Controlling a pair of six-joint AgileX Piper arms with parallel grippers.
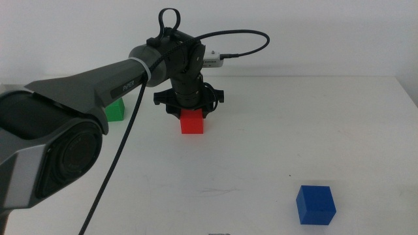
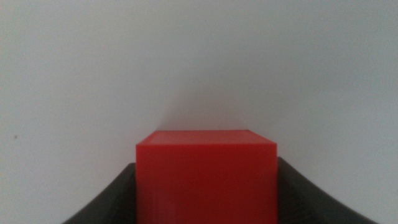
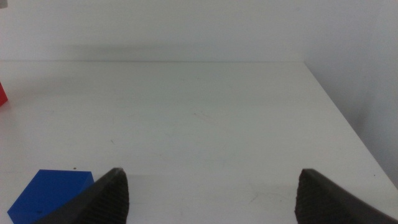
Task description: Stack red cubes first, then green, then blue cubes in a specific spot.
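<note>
**Bench stock: three cubes, two grippers**

Blue cube [image 1: 316, 204]: front of bench [image 1: 274, 143], 5 o'clock, alone.
Red cube [image 1: 192, 122]: centre, clamped between the left gripper's [image 1: 190, 111] jaws.
Green cube [image 1: 115, 109]: 9 o'clock of red, partly behind the arm.
Right gripper [image 3: 211, 193]: jaws wide apart, empty, near blue cube.

Red cube [image 2: 206, 177]: smooth matt plastic look. Blue cube [image 1: 316, 204]: same matt finish. Table [image 1: 294, 130]: smooth white matt. Left arm [image 1: 85, 91]: grey satin plastic shell.
</note>
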